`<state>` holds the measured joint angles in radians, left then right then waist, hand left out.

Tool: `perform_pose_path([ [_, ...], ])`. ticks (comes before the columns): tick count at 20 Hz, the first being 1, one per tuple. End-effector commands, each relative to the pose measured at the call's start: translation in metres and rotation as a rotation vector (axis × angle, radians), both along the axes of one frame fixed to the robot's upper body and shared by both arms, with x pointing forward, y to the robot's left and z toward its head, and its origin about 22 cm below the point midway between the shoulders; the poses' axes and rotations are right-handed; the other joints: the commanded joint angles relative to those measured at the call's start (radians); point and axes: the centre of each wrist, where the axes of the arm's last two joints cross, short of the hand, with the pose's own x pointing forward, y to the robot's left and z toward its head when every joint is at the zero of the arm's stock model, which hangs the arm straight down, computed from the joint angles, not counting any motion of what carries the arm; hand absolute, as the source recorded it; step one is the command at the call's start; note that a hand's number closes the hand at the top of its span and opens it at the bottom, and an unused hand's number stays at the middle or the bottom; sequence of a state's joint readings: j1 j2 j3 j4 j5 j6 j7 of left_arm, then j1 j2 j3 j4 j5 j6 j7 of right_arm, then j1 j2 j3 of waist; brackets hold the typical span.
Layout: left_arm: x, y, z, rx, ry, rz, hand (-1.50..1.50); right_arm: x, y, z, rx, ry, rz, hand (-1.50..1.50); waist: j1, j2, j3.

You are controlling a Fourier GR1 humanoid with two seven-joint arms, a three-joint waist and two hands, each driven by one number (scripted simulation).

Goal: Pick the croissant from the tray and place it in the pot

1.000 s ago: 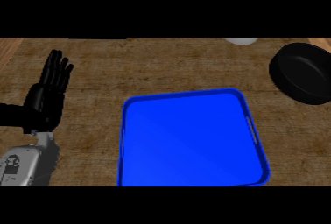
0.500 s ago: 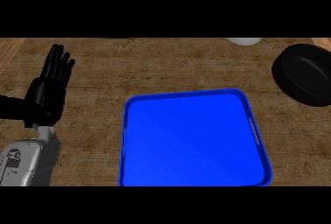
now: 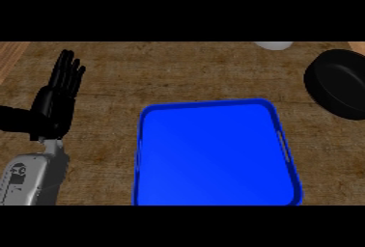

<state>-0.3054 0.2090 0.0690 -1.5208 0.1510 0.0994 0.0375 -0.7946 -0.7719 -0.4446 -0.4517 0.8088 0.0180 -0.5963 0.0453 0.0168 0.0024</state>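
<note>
The left hand (image 3: 58, 99) stands at the view's left side above the brown wood-grain counter (image 3: 178, 67), its black fingers (image 3: 68, 67) straight and pointing up toward the far edge, holding nothing. Its grey forearm (image 3: 32, 178) comes in from the lower left corner. This hand is resting, open and upright, and it touches none of the things on the counter.

To the right of the hand, near it but clearly apart, lies the blue tray (image 3: 214, 154), a rounded rectangle with a raised rim. A pale handle slot shows on the tray's right rim, the side away from the hand. The tray's floor shows only flat blue; the croissant cannot be seen on it or anywhere else in the view.

Far to the right of the hand, beyond the tray and up toward the view's right edge, sits the black pot (image 3: 342, 87), cut off by the frame, so its inside cannot be judged fully. It is dark throughout, and whether anything lies in it cannot be told.

At the top edge, between tray and pot, a small white object (image 3: 273, 45) shows only partly. The tray lies between the hand and the pot.

The right hand does not show.
</note>
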Motion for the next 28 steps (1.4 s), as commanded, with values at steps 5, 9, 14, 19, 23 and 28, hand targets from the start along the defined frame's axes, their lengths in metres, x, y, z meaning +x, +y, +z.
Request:
perform_pose_path([
  [5, 0.005, -0.013, -0.007, -0.001, -0.017, 0.002, 0.0, 0.005, 0.006, -0.028, 0.113, 0.143, 0.152, -1.5, 0.01, 0.01, 0.002],
  [9, 0.004, -0.007, -0.001, -0.004, -0.001, 0.007, 0.0, 0.012, 0.006, -0.009, 0.208, 0.02, 0.231, -1.5, -0.001, 0.001, 0.001],
  [14, 0.009, -0.007, 0.012, -0.006, -0.004, 0.011, 0.0, 0.025, 0.017, 0.002, 0.462, -0.048, 0.216, -1.5, -0.006, -0.003, 0.001],
  [19, 0.002, -0.011, 0.001, -0.001, -0.015, 0.016, 0.0, 0.006, -0.009, 0.005, 0.657, -0.07, 0.112, -1.5, 0.001, 0.004, 0.002],
  [23, 0.004, -0.003, 0.011, -0.01, -0.007, 0.007, 0.0, -0.011, -0.033, 0.023, 0.735, -0.147, 0.114, -1.5, 0.0, 0.005, 0.003],
  [28, 0.001, -0.003, 0.006, -0.003, -0.021, -0.01, 0.0, -0.038, -0.058, 0.02, 0.794, -0.205, 0.078, -1.5, 0.011, 0.013, 0.005],
])
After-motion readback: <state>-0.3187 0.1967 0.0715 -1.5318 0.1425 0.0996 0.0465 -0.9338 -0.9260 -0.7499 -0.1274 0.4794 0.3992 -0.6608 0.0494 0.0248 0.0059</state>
